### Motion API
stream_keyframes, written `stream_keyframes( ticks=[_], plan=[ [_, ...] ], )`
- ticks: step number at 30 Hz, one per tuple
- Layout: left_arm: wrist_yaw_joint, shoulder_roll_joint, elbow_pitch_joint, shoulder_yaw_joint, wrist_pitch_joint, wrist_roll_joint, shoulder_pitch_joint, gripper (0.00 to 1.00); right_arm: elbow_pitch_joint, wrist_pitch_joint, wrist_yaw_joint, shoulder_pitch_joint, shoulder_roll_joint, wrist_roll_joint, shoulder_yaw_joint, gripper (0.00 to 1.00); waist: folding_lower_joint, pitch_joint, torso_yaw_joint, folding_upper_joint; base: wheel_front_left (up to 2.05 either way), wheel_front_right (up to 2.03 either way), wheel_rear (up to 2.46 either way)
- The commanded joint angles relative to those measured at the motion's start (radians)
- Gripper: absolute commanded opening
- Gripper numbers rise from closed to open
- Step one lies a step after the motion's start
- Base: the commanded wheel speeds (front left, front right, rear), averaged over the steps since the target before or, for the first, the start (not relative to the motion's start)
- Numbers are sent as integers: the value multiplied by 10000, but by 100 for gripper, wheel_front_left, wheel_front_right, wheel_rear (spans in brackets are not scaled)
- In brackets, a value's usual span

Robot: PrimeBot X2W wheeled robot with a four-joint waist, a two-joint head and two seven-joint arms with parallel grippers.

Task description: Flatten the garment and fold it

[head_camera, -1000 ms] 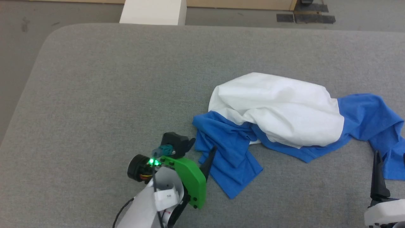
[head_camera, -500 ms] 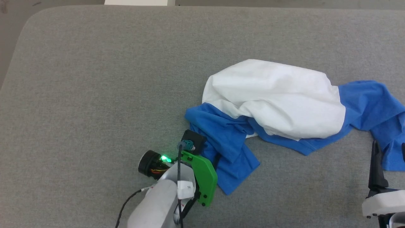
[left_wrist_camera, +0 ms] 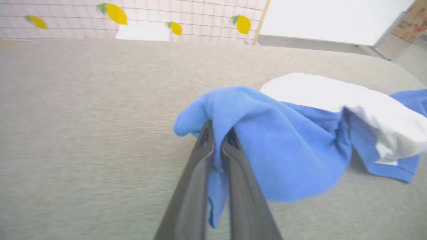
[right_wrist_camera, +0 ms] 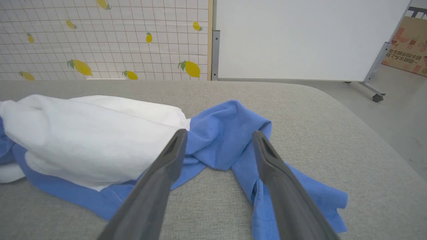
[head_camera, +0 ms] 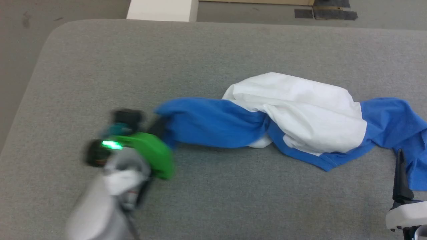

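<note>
The garment (head_camera: 300, 110) lies crumpled on the grey table (head_camera: 200, 60), its white body bunched in the middle and blue cloth on both sides. My left gripper (head_camera: 158, 128) is shut on the end of one blue sleeve (left_wrist_camera: 267, 133), which stretches out to the left from the bundle. In the left wrist view the cloth drapes over the closed fingertips (left_wrist_camera: 205, 140). The right gripper (right_wrist_camera: 218, 140) stands open just before the other blue sleeve (right_wrist_camera: 230, 140) at the table's right, holding nothing. Its dark finger (head_camera: 400, 176) rises near the blue cloth (head_camera: 393, 123).
A white box (head_camera: 162, 9) stands on the floor beyond the table's far edge. Dark mats (head_camera: 325, 10) lie on the floor at the back right. A lemon-patterned wall (right_wrist_camera: 100, 40) and a white board (right_wrist_camera: 300, 40) stand behind the table.
My left gripper has closed on the blue sleeve and pulled it out to the left, unfolding it from the heap. The camera shifted. The right gripper stayed put.
</note>
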Motion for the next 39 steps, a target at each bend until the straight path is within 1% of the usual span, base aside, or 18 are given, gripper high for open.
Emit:
stream_keyframes(
  ticks=[1, 2, 3, 4, 5, 8, 11, 13, 14, 15, 18, 21, 25, 29, 32, 36, 37, 39],
  plan=[
    [184, 573, -327, 354, 134, -86, 263, 0, -77, 38, -13, 110, 7, -61, -36, 100, 0, -163, 193, 0, 0, 0, 0],
    [346, 1026, -791, 741, 322, -139, 444, 0, -117, 54, -13, 140, 7, -64, -71, 100, 0, -170, 240, 0, 0, 0, 0],
    [506, 1319, -1151, 1092, 461, -244, 617, 0, -145, 65, -13, 160, 7, -65, -96, 100, 0, -166, 271, 0, 0, 0, 0],
    [929, 2148, -1931, 1800, 858, -188, 1149, 0, -191, 91, -13, 186, 7, -61, -126, 100, 0, -116, 308, 0, 0, 0, 0],
    [1119, 2376, -2248, 2179, 964, -302, 1413, 0, -212, 103, -13, 185, 7, -55, -142, 100, 0, -67, 323, 0, 0, 0, 0],
    [1339, 2812, -2549, 2907, 1122, -602, 2083, 0, -221, 132, -13, 153, 7, -41, -244, 100, 0, 92, 373, 0, 0, 0, 0],
    [1457, 2908, -2144, 3140, 1058, -669, 2589, 0, -169, 167, -13, 91, 7, -72, -302, 100, 0, 241, 408, 0, 0, 0, 0],
    [1542, 2732, -1786, 3194, 844, -739, 2684, 0, -129, 178, -13, 32, 7, -104, -300, 100, 0, 327, 413, 0, 0, 0, 0],
    [1570, 2615, -1644, 3179, 756, -775, 2697, 35, -112, 176, -13, 1, 7, -113, -296, 100, 0, 361, 411, 0, 0, 0, 0],
    [1593, 2443, -1512, 3152, 651, -848, 2689, 100, -93, 171, -13, -39, 7, -120, -291, 100, 0, 404, 407, 0, 0, 0, 0],
    [1590, 1981, -1251, 3125, 70, -988, 2564, 100, -24, 174, -13, -129, 7, -134, -277, 100, 0, 468, 406, 0, 0, 0, 0],
    [1527, 1629, -1326, 3145, -564, -1093, 2447, 100, 56, 167, -13, -151, 7, -147, -266, 100, 0, 425, 412, 0, 0, 0, 0],
    [1381, 1221, -2132, 3346, -1692, -1250, 2463, 100, 183, 152, -13, -102, 7, -141, -316, 100, 0, 235, 434, 0, 0, 0, 0],
    [1332, 882, -3159, 3421, -2988, -1031, 2795, 100, 281, 117, -13, -15, 7, -90, -312, 100, 0, 13, 477, 0, 0, 0, 0],
    [1320, 783, -3662, 3132, -3715, -360, 3277, 100, 343, 78, -13, 44, 7, -20, -239, 100, 0, -109, 489, 0, 0, 0, 0],
    [1315, 327, -3949, 2800, -4108, 469, 3996, 100, 361, 19, -13, 92, 7, 59, -118, 100, 0, -216, 518, 0, 0, 0, 0],
    [1278, -90, -3886, 2625, -4147, 1040, 4522, 100, 263, 6, -13, 85, 7, 94, -46, 100, 0, -253, 591, 0, 0, 0, 0],
    [1129, -388, -3691, 2477, -4151, 1306, 4846, 100, 145, 28, -13, 53, 7, 120, -5, 100, 0, -268, 677, 0, 0, 0, 0]
  ],
)
